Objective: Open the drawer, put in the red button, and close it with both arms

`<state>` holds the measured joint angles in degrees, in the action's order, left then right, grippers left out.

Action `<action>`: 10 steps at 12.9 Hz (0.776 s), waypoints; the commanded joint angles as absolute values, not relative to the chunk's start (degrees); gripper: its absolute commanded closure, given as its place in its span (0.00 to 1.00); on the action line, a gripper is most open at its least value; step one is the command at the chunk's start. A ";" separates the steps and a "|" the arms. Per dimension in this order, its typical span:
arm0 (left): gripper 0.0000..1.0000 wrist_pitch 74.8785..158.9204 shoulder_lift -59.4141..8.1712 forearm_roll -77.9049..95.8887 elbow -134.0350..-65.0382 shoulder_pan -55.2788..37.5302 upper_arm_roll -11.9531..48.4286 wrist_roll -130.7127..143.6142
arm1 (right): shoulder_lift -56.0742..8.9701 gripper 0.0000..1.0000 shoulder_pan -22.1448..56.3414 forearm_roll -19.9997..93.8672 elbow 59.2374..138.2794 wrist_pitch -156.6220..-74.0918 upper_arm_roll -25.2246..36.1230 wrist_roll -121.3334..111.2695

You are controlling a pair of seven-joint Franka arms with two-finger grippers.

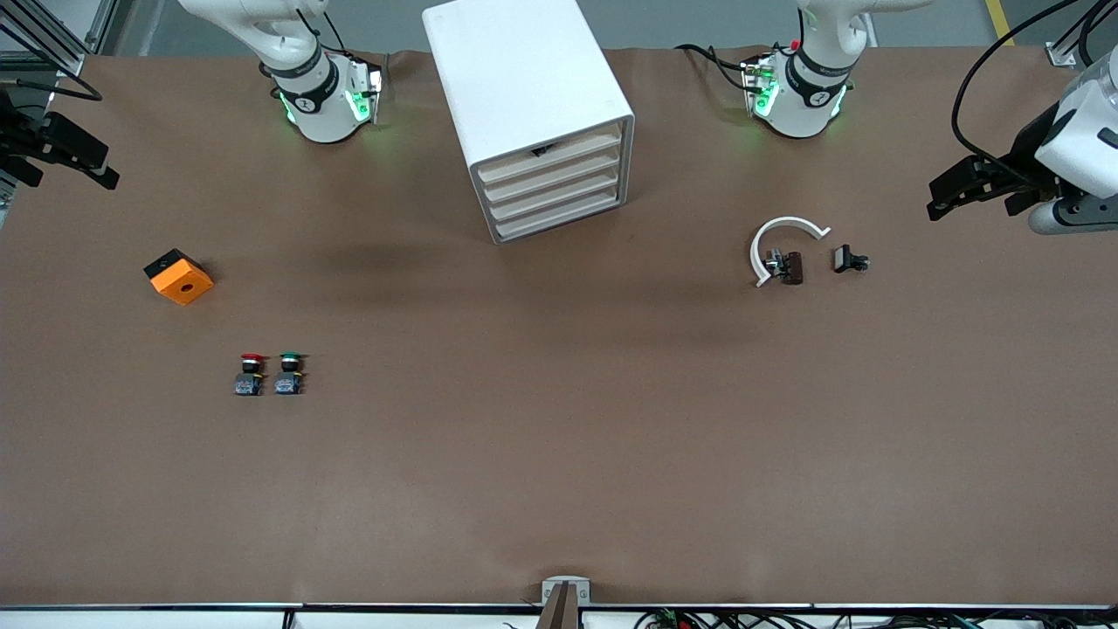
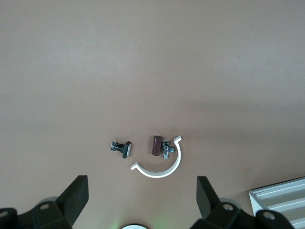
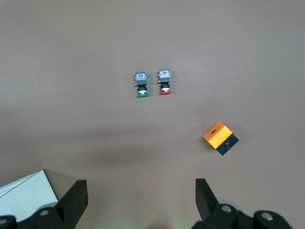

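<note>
The red button (image 1: 251,374) sits on the brown table toward the right arm's end, beside its green-capped twin (image 1: 290,373). It also shows in the right wrist view (image 3: 164,82). The white drawer cabinet (image 1: 533,114) stands between the two arm bases, and its several drawers (image 1: 555,188) all look shut. My right gripper (image 1: 83,157) hangs open and empty over the table edge at the right arm's end; it also shows in the right wrist view (image 3: 141,183). My left gripper (image 1: 961,188) hangs open and empty over the left arm's end; it also shows in the left wrist view (image 2: 143,180).
An orange and black box (image 1: 179,276) lies farther from the camera than the buttons. A white C-shaped ring (image 1: 782,245), a small brown part (image 1: 792,266) and a small black part (image 1: 847,259) lie toward the left arm's end. The cabinet's corner shows in the left wrist view (image 2: 281,198).
</note>
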<state>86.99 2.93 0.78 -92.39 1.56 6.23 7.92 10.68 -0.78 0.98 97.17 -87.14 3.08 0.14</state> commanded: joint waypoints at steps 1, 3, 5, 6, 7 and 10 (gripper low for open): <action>0.00 85.61 2.46 -0.26 -90.97 1.67 6.68 7.82 | 11.95 0.00 -1.41 1.76 98.26 -87.10 2.81 0.18; 0.00 85.61 2.37 -0.26 -90.97 1.41 6.77 8.17 | 11.95 0.00 -1.41 1.76 98.26 -86.84 2.81 0.18; 0.00 85.87 -0.33 0.35 -90.88 1.41 8.43 8.52 | 11.78 0.00 -1.41 1.76 97.91 -86.75 2.81 0.09; 0.00 86.13 -2.35 0.53 -90.44 1.32 9.66 8.53 | 11.43 0.00 -1.41 1.67 97.13 -85.96 2.81 -0.43; 0.00 87.44 -4.37 1.48 -89.66 1.14 10.89 8.70 | 10.29 0.00 -1.58 1.67 95.55 -85.44 2.81 -0.53; 0.00 90.35 -10.17 4.73 -89.74 0.09 12.74 12.54 | 3.20 0.00 -1.15 0.71 93.88 -85.26 2.73 -0.18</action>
